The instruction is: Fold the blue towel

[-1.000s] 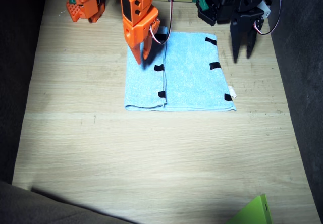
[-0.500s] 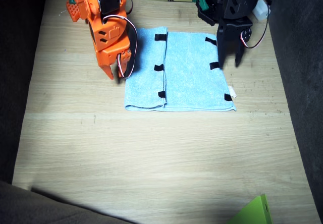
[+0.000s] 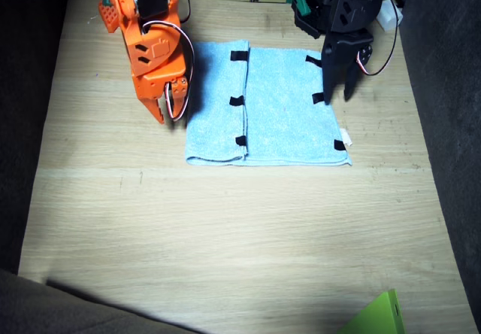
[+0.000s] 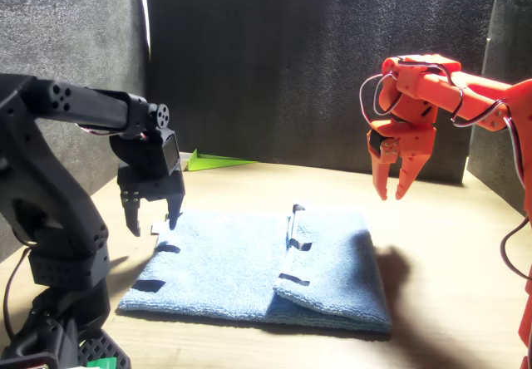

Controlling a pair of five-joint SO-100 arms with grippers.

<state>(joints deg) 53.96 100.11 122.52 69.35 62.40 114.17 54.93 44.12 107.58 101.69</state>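
Lower left gripper (image 3: 339, 95), jaws parted and empty, onto blue towel (image 3: 285, 108) edge nearest tabletop (image 3: 225, 229) side; keep right gripper (image 3: 167, 112), parted, clear.

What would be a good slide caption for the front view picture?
Orange right gripper and black left gripper hover open above a partly folded blue towel.

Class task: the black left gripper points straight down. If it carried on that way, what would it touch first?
Probably the blue towel at its tape-marked edge: the left gripper hangs open just above it, though it might just clear onto the table.
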